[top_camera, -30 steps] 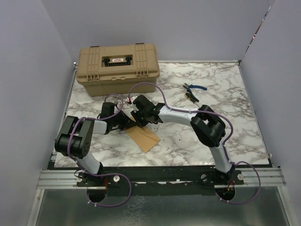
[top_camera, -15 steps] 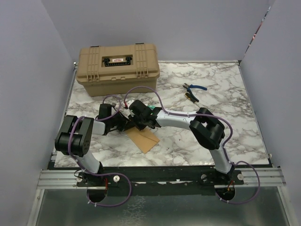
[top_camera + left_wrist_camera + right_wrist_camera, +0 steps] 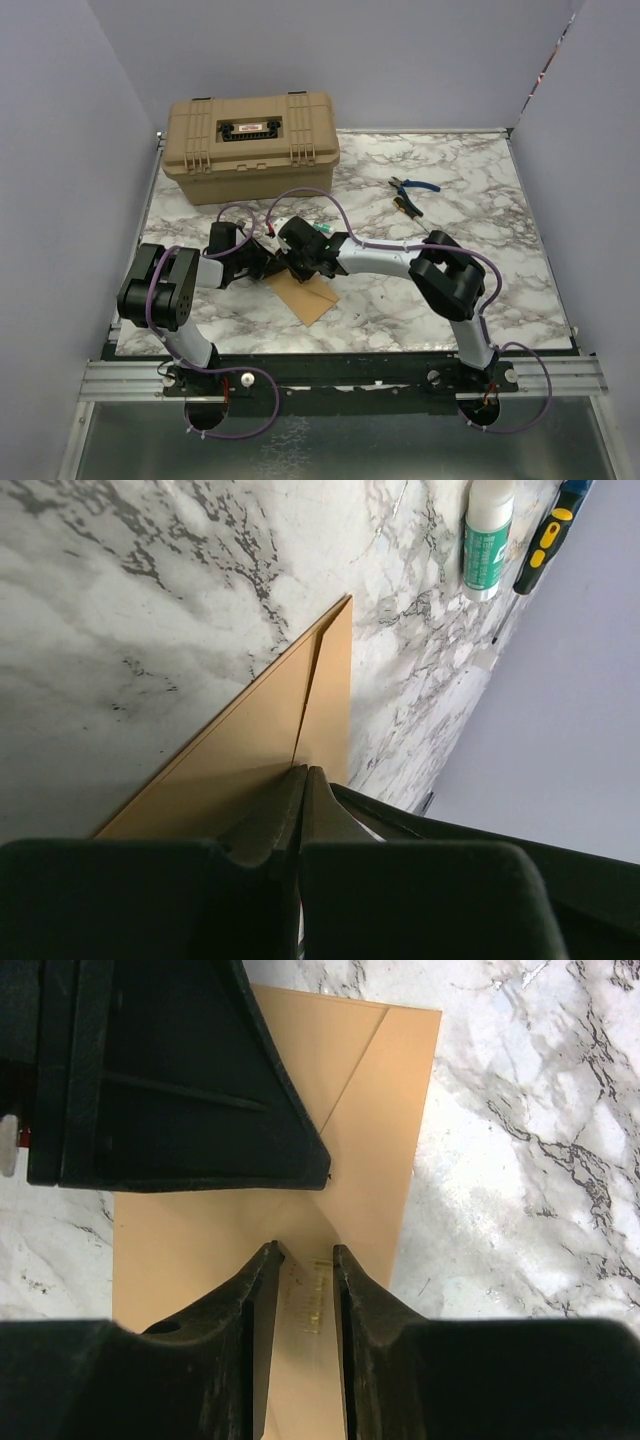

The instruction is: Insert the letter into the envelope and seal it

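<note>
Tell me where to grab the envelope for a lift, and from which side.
The envelope lies flat on the table, so nothing stands up to pinch from above. The left hand and right hand both sit over its far end. I'd take the free near end, coming in low from the arm-base side and sliding one finger under the edge.

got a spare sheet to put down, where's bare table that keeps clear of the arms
Widest bare marble: the right side of the table, between the pliers and the near edge, outside the right arm. There is also the strip between the envelope and that arm's base. Crowded: the middle, where the left pincer and right pincer meet over the envelope, before the case.
</note>
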